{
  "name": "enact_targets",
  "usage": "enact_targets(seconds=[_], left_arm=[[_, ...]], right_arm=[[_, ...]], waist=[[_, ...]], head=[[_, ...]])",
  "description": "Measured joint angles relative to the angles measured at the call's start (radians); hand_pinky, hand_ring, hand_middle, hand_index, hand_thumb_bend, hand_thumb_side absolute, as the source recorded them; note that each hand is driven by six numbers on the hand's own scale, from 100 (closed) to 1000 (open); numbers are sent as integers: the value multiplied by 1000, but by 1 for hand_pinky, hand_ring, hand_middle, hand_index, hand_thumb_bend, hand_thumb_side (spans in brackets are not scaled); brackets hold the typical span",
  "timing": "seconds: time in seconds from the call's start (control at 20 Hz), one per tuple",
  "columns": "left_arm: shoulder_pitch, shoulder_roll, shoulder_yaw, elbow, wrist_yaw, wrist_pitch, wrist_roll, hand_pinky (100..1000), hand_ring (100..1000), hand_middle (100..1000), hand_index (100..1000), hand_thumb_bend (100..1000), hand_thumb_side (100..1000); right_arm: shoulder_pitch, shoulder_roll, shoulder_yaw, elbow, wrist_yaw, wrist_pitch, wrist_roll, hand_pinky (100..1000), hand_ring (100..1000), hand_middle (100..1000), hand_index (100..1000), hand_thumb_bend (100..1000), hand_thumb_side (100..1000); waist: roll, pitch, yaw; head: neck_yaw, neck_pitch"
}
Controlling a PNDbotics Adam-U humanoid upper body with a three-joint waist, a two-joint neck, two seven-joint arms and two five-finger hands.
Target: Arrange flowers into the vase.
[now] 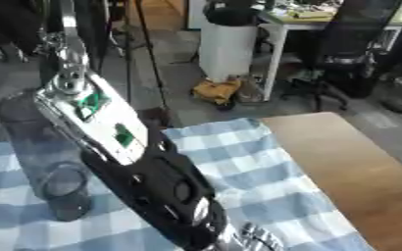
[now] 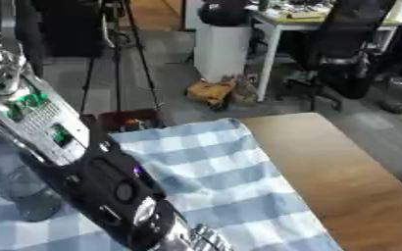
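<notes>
A tall clear glass vase [image 1: 48, 166] stands on the blue and white checked cloth [image 1: 238, 157] at the left; nothing shows inside it. My right arm [image 1: 110, 127] reaches up to the upper left and passes just right of the vase, hiding part of it. My left hand [image 1: 254, 240] does not show. No flowers are in view. My right hand shows at the upper left in both views.
Bare wooden tabletop [image 1: 350, 166] lies right of the cloth. Beyond the table's far edge are a white cylinder bin [image 1: 228, 46], a yellow object on the floor [image 1: 215, 90], a black office chair [image 1: 350, 44] and a white desk [image 2: 277, 29].
</notes>
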Motion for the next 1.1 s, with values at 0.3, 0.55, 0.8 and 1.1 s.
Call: enact_targets(seconds=[0.3, 0.55, 0.8, 1.1], left_arm=[[0, -6, 0, 0, 3, -1, -2, 693, 983, 939, 1000, 100, 1000], [0, -7, 0, 0, 4, 0, -3, 692, 983, 938, 1000, 100, 1000], [-4, -7, 0, 0, 4, -1, -5, 690, 983, 937, 1000, 100, 1000], [-7, -8, 0, 0, 7, -1, -11, 688, 983, 936, 1000, 100, 1000]], right_arm=[[-7, 0, -1, 38, 19, -40, 43, 103, 100, 100, 100, 100, 333], [-8, 0, -6, 70, 36, -52, 61, 137, 100, 100, 100, 100, 363], [-16, 0, -16, 91, 47, -76, 75, 152, 120, 100, 100, 100, 389], [-22, 0, -22, 111, 61, -129, 106, 188, 178, 100, 100, 100, 493]], waist=[[-4, 9, 2], [-6, 14, 2], [-5, 20, 9], [-5, 28, 13]], head=[[-1, -23], [-1, -41], [-1, -64], [-5, -90]])
